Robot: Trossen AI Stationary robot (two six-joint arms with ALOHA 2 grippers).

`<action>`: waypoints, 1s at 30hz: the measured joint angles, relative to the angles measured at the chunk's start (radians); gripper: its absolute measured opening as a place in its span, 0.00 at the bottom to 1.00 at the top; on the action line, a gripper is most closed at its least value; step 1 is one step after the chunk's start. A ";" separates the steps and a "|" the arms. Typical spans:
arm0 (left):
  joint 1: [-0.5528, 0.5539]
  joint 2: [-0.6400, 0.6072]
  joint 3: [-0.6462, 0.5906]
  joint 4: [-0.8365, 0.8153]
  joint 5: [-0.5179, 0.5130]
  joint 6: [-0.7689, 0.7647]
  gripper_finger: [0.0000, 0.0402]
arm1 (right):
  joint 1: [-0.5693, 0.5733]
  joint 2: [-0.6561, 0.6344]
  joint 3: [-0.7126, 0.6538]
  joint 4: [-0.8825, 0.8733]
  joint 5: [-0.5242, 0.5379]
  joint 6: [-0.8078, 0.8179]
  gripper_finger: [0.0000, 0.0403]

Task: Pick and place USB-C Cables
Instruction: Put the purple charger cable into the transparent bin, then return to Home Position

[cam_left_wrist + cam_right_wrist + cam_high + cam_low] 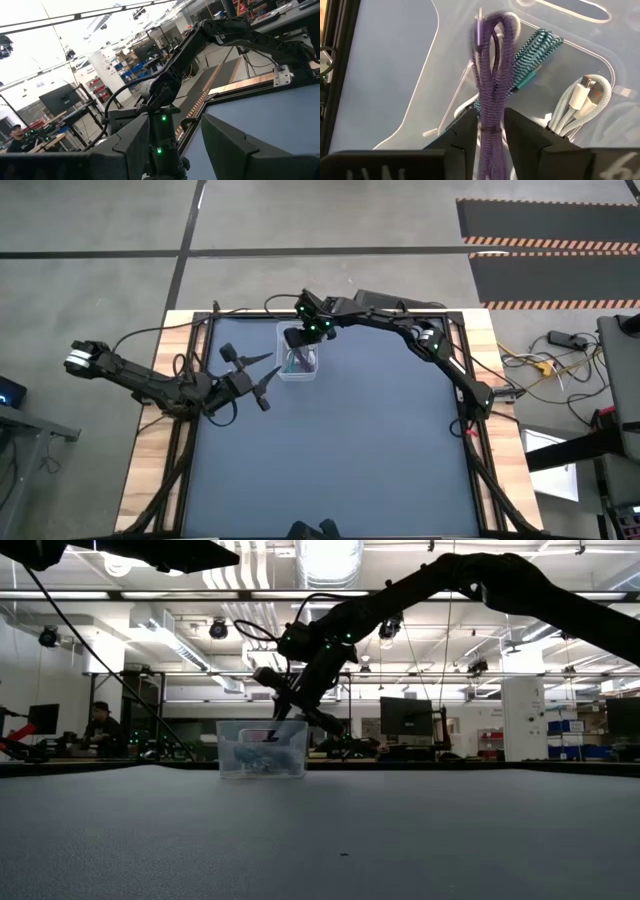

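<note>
Purple braided cable bundle right between the two dark fingers of my right pincer, and I'm reaching down into the clear plastic bin at the far middle of the dark blue worktop. From my right wrist the fingers sit close on either side of the purple loop, just about touching it; whether I truly grip it or have slackened off, I cannot tell. The bundle stands upright between them, blurred at its top.

Beside it in the bin lies the teal-green braided cable, slanted, just next to the purple one. Further along the bin floor sits a white coiled cable with its plug showing, near the bin's rounded corner. More white cord peeks out under my fingers, but I cannot say which bundle it belongs to.

From table height, my right pincer dips over the bin's rim, with pale and bluish shapes inside it.

My left pincer waits on the near-left side of the bin, fingers spread wide and holding nothing, pointed toward the right arm.
</note>
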 joint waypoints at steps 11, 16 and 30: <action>0.000 0.000 0.000 0.000 0.000 0.000 0.41 | 0.000 0.000 0.005 0.015 -0.003 0.000 0.28; 0.000 0.000 0.000 0.000 0.000 -0.024 0.41 | 0.002 -0.003 0.025 0.017 -0.003 -0.026 0.27; 0.000 0.000 0.000 -0.021 0.064 -0.071 0.41 | 0.173 -0.140 0.015 0.071 0.227 -0.383 0.16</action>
